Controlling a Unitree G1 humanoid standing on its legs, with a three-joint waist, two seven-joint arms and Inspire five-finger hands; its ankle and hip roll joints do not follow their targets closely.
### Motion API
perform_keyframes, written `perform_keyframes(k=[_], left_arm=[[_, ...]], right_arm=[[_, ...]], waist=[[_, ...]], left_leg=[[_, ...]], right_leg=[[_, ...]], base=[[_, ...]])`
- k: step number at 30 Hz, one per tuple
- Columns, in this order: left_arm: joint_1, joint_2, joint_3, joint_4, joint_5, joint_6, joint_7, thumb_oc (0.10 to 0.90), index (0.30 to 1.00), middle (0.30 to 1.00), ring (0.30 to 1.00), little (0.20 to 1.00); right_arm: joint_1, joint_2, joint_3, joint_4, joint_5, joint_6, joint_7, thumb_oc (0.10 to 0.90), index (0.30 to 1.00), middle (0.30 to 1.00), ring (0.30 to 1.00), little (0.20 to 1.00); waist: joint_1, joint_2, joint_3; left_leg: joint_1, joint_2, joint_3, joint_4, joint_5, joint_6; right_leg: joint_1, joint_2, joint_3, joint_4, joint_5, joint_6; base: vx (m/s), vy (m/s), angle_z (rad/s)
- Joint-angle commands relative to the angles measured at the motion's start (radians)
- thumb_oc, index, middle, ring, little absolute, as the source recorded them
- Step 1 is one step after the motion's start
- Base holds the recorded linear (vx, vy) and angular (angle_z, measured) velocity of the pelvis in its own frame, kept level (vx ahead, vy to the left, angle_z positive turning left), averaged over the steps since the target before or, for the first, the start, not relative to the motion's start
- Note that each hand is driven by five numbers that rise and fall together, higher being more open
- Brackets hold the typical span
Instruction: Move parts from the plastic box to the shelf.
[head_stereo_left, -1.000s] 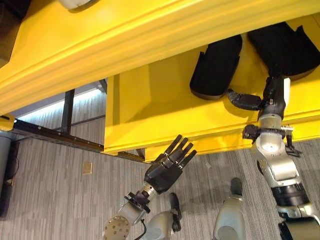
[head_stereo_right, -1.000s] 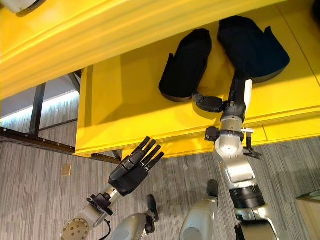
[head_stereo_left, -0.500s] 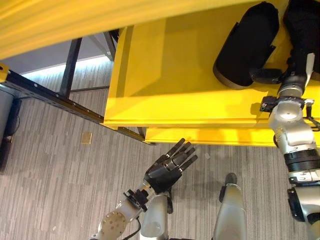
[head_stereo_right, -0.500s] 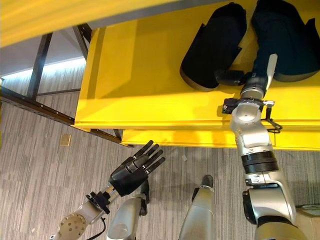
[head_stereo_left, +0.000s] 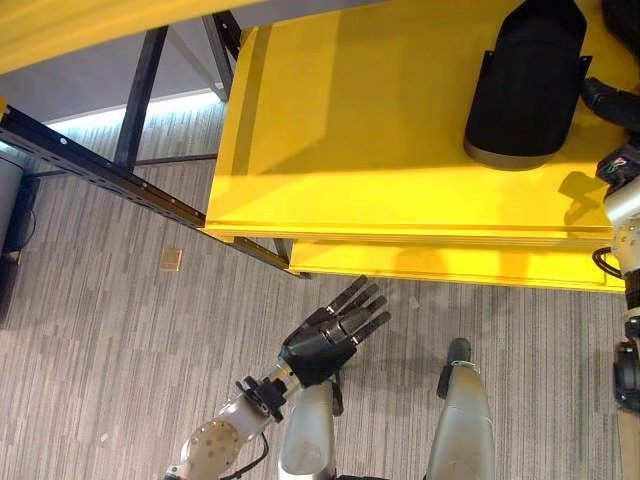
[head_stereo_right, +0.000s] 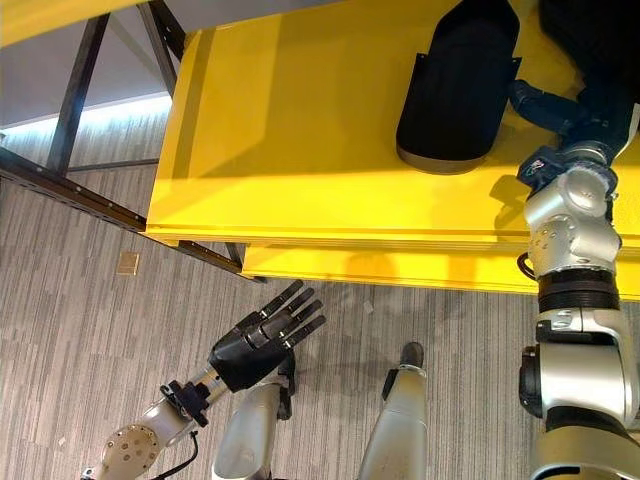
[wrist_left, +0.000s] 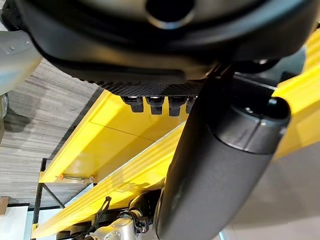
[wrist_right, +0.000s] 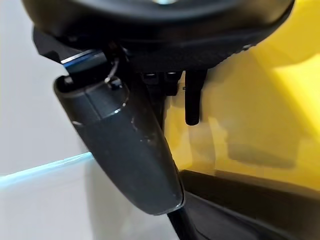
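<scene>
in the left eye view, the yellow shelf (head_stereo_left: 340, 130) is seen above the grey floor (head_stereo_left: 90, 330); a black part (head_stereo_left: 525, 85) lies on the shelf, near its right end; the left hand (head_stereo_left: 325, 335) is held low over the floor, in front of the shelf edge, its fingers straight and spread, nothing in it; in the right eye view, the right hand (head_stereo_right: 545, 105) is seen on the shelf just beside the black part; whether it touches the part cannot be told; in the left wrist view, the left hand's straight fingers (wrist_left: 150, 104) point toward the shelf; in the right wrist view, the right hand's thumb (wrist_right: 125, 145) stands out and fingers (wrist_right: 192, 102) hang over the yellow surface; how far this hand is open cannot be told.
</scene>
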Motion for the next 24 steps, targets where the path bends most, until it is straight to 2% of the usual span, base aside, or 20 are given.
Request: perform_keyframes(k=[1,5,7,13,19,24], left_arm=[[0.003,0.033,0.027,-0.155,-0.032,-0.004,-0.089,0.9,1.0,1.0,1.0,1.0],[-0.009,0.044,0.044,-0.145,-0.04,-0.001,-0.095,0.9,1.0,1.0,1.0,1.0],[-0.013,0.046,0.05,-0.148,-0.046,0.003,-0.086,0.9,1.0,1.0,1.0,1.0],[-0.029,0.05,0.054,-0.143,-0.056,-0.001,-0.075,0.9,1.0,1.0,1.0,1.0],[-0.054,0.038,0.058,-0.138,-0.046,-0.012,-0.047,0.9,1.0,1.0,1.0,1.0],[-0.065,0.034,0.057,-0.141,-0.037,-0.016,-0.03,0.9,1.0,1.0,1.0,1.0]], right_arm=[[-0.122,-0.052,0.06,0.043,0.043,0.028,0.09,0.9,1.0,1.0,1.0,1.0],[-0.175,-0.068,0.113,0.079,0.008,0.093,0.157,0.9,1.0,1.0,1.0,1.0],[-0.19,-0.067,0.135,0.083,0.024,0.099,0.164,0.9,1.0,1.0,1.0,1.0],[-0.241,-0.04,0.185,0.096,-0.04,0.123,0.195,0.9,1.0,1.0,1.0,1.0],[-0.272,0.038,0.253,0.091,-0.147,0.139,0.192,0.9,1.0,1.0,1.0,1.0],[-0.291,0.078,0.285,0.087,-0.177,0.152,0.184,0.9,1.0,1.0,1.0,1.0]], waist=[[0.021,0.008,0.014],[0.024,0.004,0.014],[0.026,0.002,0.014],[0.038,-0.003,0.014],[0.065,-0.015,0.014],[0.085,-0.023,0.014]], left_leg=[[-0.014,-0.015,0.002,0.032,-0.029,0.033],[-0.018,-0.009,0.0,0.035,-0.026,0.029],[-0.021,-0.006,-0.002,0.037,-0.026,0.028],[-0.027,-0.005,-0.007,0.047,-0.027,0.027],[-0.047,-0.003,-0.015,0.055,-0.023,0.03],[-0.061,-0.005,-0.021,0.067,-0.026,0.032]], right_leg=[[0.068,0.018,-0.022,0.161,-0.191,-0.034],[0.063,0.018,-0.019,0.169,-0.191,-0.034],[0.062,0.017,-0.017,0.173,-0.194,-0.034],[0.065,0.013,-0.021,0.179,-0.195,-0.034],[0.069,0.008,-0.035,0.168,-0.184,-0.03],[0.075,0.001,-0.051,0.162,-0.18,-0.027]], base=[[-0.03,-0.018,-0.01],[0.0,0.0,0.0],[0.0,0.0,0.0],[0.0,0.0,0.0],[0.01,0.0,0.02],[0.03,-0.015,0.05]])
